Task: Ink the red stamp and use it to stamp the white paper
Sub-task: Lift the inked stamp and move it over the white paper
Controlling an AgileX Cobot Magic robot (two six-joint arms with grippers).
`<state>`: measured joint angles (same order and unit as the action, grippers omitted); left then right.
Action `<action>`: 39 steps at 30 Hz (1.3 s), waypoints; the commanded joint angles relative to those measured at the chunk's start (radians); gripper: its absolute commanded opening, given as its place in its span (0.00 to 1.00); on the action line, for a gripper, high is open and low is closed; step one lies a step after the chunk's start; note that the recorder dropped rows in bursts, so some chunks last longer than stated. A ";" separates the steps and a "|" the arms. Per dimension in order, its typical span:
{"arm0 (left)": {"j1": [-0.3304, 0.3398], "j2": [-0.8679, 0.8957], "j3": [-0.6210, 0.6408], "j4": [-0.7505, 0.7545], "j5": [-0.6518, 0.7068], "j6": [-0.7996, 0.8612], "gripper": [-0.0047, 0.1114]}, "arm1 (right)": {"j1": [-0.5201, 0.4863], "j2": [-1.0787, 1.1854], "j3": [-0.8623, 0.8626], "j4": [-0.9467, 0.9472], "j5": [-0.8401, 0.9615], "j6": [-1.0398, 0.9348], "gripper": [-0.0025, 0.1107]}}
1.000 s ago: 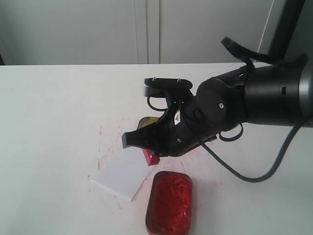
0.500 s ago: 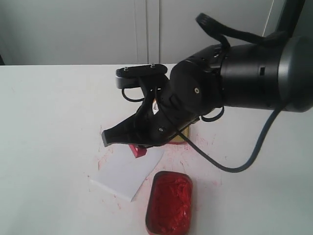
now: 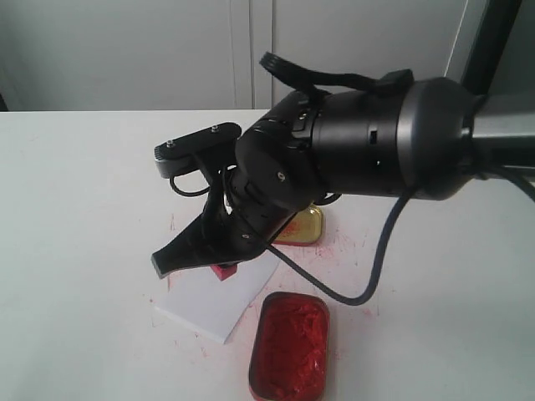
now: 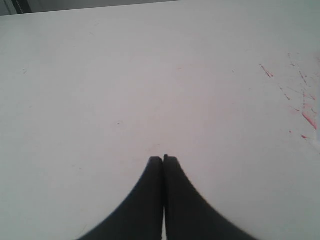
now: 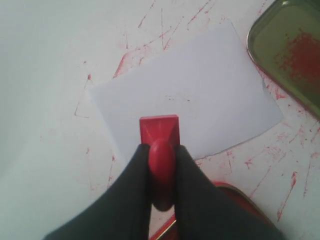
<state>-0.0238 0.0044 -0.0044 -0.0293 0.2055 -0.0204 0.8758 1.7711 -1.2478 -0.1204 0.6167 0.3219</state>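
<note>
The right end effector (image 5: 161,150) is clamped on the red stamp (image 5: 159,129). Its two black fingers (image 5: 192,200) pinch the knobbed handle from either side, and the square base juts out just beyond the fingertips. The base sits over the white paper (image 5: 200,95), close to the sheet's near edge. It hangs above the sheet and does not press on it.

In the exterior view the same end effector (image 3: 188,253) slants down toward the paper (image 3: 209,305), with the stamp (image 3: 224,271) showing as a small red block under the fingers. The open ink tin (image 3: 288,351), packed with glossy red ink, lies just behind and to one side of the end effector. Only its red rim (image 5: 227,189) shows in the right wrist view. The gold-lined lid (image 5: 292,55), with a patch of red ink on it, lies ahead of the fingertips past the paper's far corner.

The left end effector (image 4: 163,159) has its fingers pressed together with nothing between them, above bare counter (image 4: 100,75).

The counter (image 3: 84,184) is white and matte. Thin red ink streaks (image 5: 125,62) are scratched across it around the paper and the lid. Behind it stand pale grey panelled doors (image 3: 251,50), and a dark post (image 3: 493,33) rises at the far corner.
</note>
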 commanded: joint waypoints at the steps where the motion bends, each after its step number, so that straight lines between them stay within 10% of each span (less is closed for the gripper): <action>1: 0.001 -0.004 0.004 0.000 -0.003 -0.002 0.04 | 0.001 0.004 -0.010 -0.039 -0.014 -0.005 0.02; 39: 0.001 -0.004 0.004 0.000 -0.003 -0.002 0.04 | 0.001 0.118 -0.079 -0.109 -0.073 -0.005 0.02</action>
<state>-0.0238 0.0044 -0.0044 -0.0293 0.2055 -0.0204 0.8758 1.8809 -1.3047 -0.1973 0.5254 0.3219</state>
